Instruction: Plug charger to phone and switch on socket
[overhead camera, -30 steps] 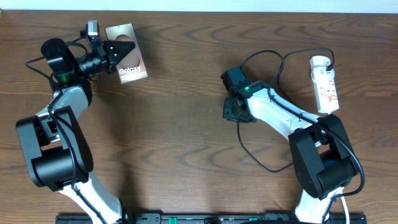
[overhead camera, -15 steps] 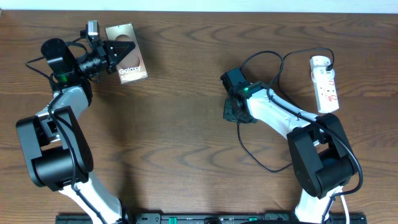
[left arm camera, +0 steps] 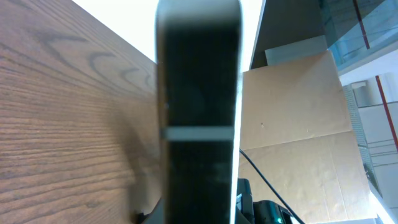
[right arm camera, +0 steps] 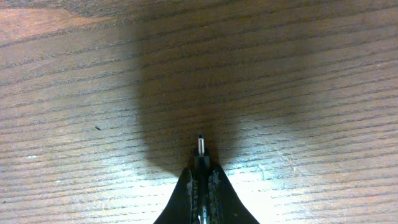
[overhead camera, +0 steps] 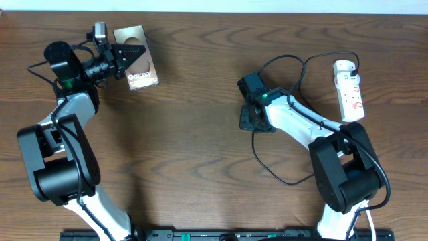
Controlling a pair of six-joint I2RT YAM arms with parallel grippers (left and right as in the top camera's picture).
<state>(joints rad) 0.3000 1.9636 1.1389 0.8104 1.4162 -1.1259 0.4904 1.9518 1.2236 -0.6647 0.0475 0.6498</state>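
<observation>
We see the left gripper [overhead camera: 126, 57] clamped on the phone [overhead camera: 142, 73], which sits edge-on between its fingers. The right gripper [right arm camera: 201, 170] is pinched around the charger [right arm camera: 200, 144], with the plug tip just past the fingertips.

Left gripper [overhead camera: 132, 59] and right gripper [overhead camera: 252, 120] are black; arm links [overhead camera: 297, 122] white.

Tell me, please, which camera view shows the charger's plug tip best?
The right wrist view: the charger's plug tip juts clear of the shut right gripper. Overhead shows only its cable; left wrist shows no tip.
</observation>
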